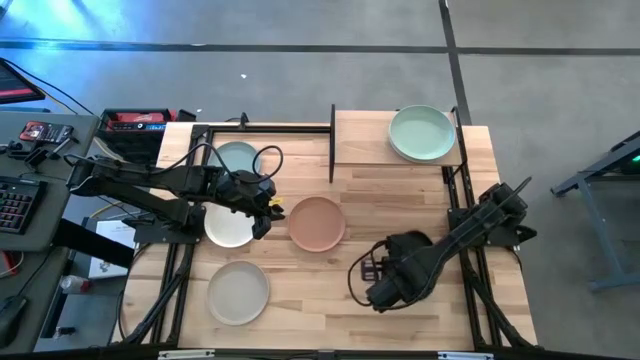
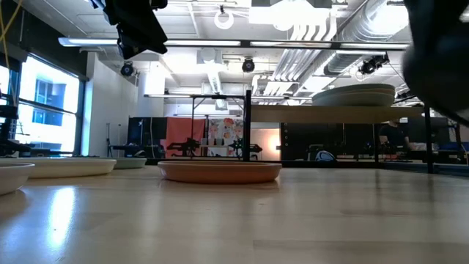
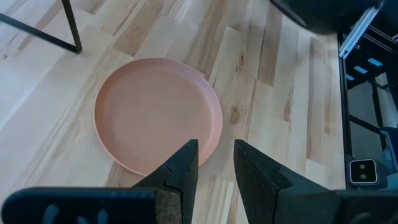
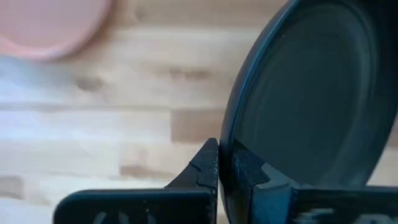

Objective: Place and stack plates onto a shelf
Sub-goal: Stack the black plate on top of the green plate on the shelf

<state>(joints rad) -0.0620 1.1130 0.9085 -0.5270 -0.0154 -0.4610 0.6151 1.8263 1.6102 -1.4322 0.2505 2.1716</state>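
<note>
My left gripper [image 3: 212, 163]: two matte black wedge fingers [image 3: 180, 171], tapering to blunt tips, rough speckled pad faces, mounted on a black crossbar. My right gripper [image 4: 219, 163]: same black fingers, stepped notched edges near the tips. Both arms dark, tubular, jointed; black cable loops beside each wrist. Small yellow marking near my left wrist.

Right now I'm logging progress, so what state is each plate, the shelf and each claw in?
Black plate: tilted, rim pinched by the right claw.
Terracotta plate: flat on the table, untouched.
Left claw: open, empty, hovering near the terracotta plate.
Shelf: holds the mint green plate on top of a stack.
</note>
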